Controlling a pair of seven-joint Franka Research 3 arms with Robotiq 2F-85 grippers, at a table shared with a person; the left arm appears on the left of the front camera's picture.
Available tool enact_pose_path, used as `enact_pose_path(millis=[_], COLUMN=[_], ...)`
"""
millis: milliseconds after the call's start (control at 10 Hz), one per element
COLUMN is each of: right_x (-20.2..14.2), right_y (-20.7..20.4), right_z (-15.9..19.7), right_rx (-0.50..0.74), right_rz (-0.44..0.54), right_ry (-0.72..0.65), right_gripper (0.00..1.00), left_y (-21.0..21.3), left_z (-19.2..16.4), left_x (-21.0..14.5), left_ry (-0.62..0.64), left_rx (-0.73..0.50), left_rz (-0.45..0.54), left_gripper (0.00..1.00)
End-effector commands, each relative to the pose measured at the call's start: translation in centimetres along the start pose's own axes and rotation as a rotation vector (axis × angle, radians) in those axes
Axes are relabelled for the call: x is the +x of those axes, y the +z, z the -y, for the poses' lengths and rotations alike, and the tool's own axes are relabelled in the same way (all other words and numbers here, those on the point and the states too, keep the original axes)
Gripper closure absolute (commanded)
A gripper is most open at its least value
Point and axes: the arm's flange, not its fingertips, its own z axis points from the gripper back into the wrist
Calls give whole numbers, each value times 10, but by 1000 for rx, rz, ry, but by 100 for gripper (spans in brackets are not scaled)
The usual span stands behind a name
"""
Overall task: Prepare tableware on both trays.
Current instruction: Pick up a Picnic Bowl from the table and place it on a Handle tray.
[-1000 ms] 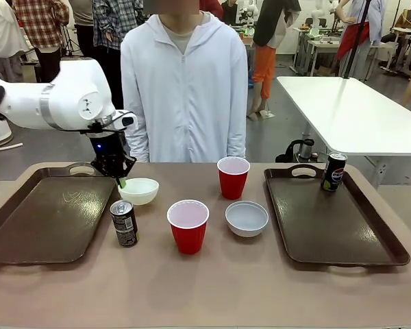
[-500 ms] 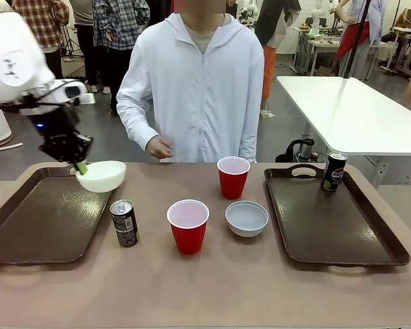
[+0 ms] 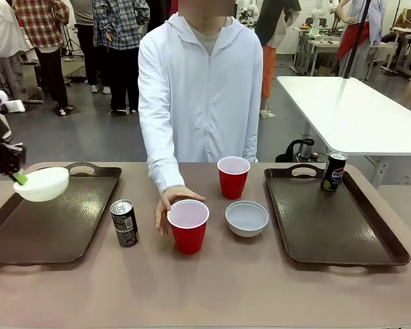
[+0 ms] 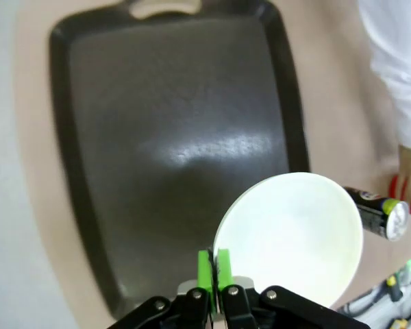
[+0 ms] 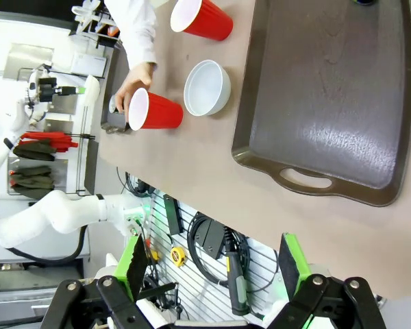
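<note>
Bowl [image 3: 42,184] moved left over tray [image 3: 55,226]; wrist view shows left tool [image 4: 214,264] pinching rim; right tool [image 5: 211,252] spread.

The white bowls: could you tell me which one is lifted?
The left bowl, pinched by the left tool over the left tray; the other bowl rests on the table.

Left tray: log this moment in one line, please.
left gripper shut on white bowl rim | white bowl in air over left tray | right gripper open, empty | person's hand at nearer red cup
</note>
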Motion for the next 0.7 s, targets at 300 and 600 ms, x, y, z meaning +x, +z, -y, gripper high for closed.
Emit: enact_pose_path(millis=[300,600], right_x=[0,0], right_y=[-1,-1], right_z=[0,0], right_rx=[17,17], right_rz=[5,5], right_ry=[3,3], right_gripper=[0,0], left_y=[-10,-47], left_z=[-35,-38], left_x=[-1,10], left_ry=[37,42], left_rx=[51,117], left_rz=[142,148], left_gripper=[100,100])
